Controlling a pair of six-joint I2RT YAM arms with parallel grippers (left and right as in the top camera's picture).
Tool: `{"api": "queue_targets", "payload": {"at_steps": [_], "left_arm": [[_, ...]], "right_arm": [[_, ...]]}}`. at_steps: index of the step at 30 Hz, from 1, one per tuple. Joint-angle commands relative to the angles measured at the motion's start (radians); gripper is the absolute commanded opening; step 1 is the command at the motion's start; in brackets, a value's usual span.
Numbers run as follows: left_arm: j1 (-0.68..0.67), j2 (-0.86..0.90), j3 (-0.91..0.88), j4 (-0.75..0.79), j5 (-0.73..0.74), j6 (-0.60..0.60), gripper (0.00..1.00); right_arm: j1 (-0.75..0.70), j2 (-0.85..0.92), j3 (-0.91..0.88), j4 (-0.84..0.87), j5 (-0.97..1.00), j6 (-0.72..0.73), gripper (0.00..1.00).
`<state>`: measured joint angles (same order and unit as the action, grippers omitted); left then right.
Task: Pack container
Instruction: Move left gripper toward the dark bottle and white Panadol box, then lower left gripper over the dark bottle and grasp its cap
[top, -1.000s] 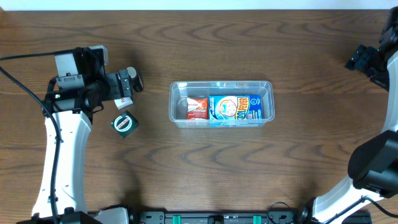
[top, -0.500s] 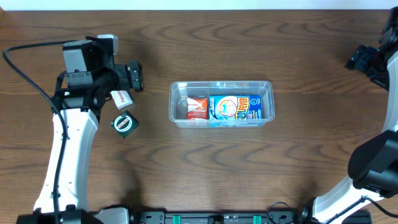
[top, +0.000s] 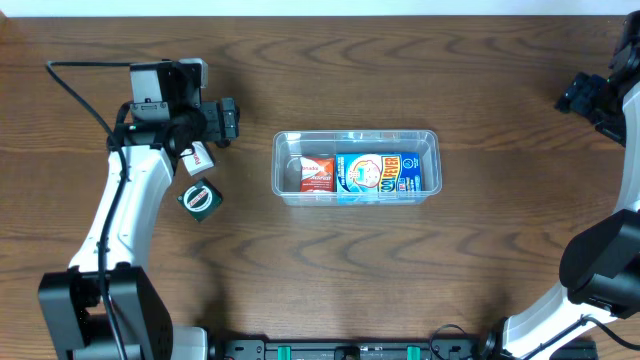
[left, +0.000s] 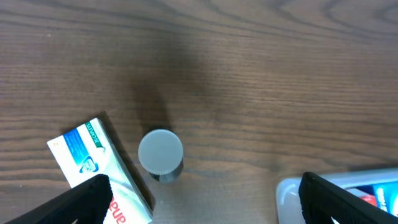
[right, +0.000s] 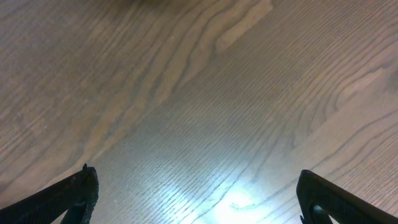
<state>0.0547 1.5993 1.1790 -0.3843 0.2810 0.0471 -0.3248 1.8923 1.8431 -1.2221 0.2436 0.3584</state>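
Desk (top: 400, 280), brown wood grain, carries all items observed. The container (top: 356, 134) sits near the middle of the desk in the overhead view, long side running left to right, upright and open at the top. Inside it lie a red box (top: 317, 173) toward its left end and a blue packet (top: 377, 174) just beside that box, filling the middle and right portion. One corner of the container shows at the lower right of the left wrist view, partly behind a finger. The left arm (top: 125, 215) reaches up the left side of the desk, its head well apart from the container. The left fingers (left: 81, 202) stand wide apart and have hold of nothing. Below them lie a white carton (left: 93, 165) with blue and red print, flat on the desk, and a small upright cylinder with a grey top (left: 160, 151) just beside the carton's right edge; contact between the two cannot be confirmed. A small dark green item with a white round mark (top: 200, 198) rests near the carton on the side toward the robot; its nature cannot be determined. The right fingers (right: 68, 196) are spread fully, holding nothing, over bare wood at the far right of the desk.
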Motion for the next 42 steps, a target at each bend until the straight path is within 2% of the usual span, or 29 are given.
{"api": "queue_targets", "payload": {"at_steps": [1, 4, 17, 24, 29, 36, 42], "left_arm": [[-0.001, 0.028, 0.026, 0.009, -0.051, -0.006, 0.89], [-0.001, 0.044, 0.026, 0.013, -0.113, -0.006, 0.87], [-0.029, 0.117, 0.025, 0.078, -0.116, -0.007, 0.87], [-0.029, 0.141, 0.025, 0.084, -0.204, -0.025, 0.85], [-0.029, 0.145, 0.025, 0.096, -0.204, -0.026, 0.77], [-0.029, 0.185, 0.023, 0.115, -0.204, -0.043, 0.73], [-0.029, 0.206, 0.023, 0.148, -0.204, -0.044, 0.59]], "right_arm": [[-0.005, -0.001, 0.009, -0.001, 0.014, -0.008, 0.99], [-0.004, -0.001, 0.009, -0.001, 0.014, -0.008, 0.99], [-0.004, -0.001, 0.009, -0.001, 0.014, -0.008, 0.99], [-0.003, -0.001, 0.009, -0.001, 0.014, -0.008, 0.99], [-0.003, -0.001, 0.009, -0.001, 0.014, -0.008, 0.99], [-0.004, -0.001, 0.009, -0.001, 0.014, -0.008, 0.99], [-0.003, -0.001, 0.009, -0.001, 0.014, -0.008, 0.99]]}}
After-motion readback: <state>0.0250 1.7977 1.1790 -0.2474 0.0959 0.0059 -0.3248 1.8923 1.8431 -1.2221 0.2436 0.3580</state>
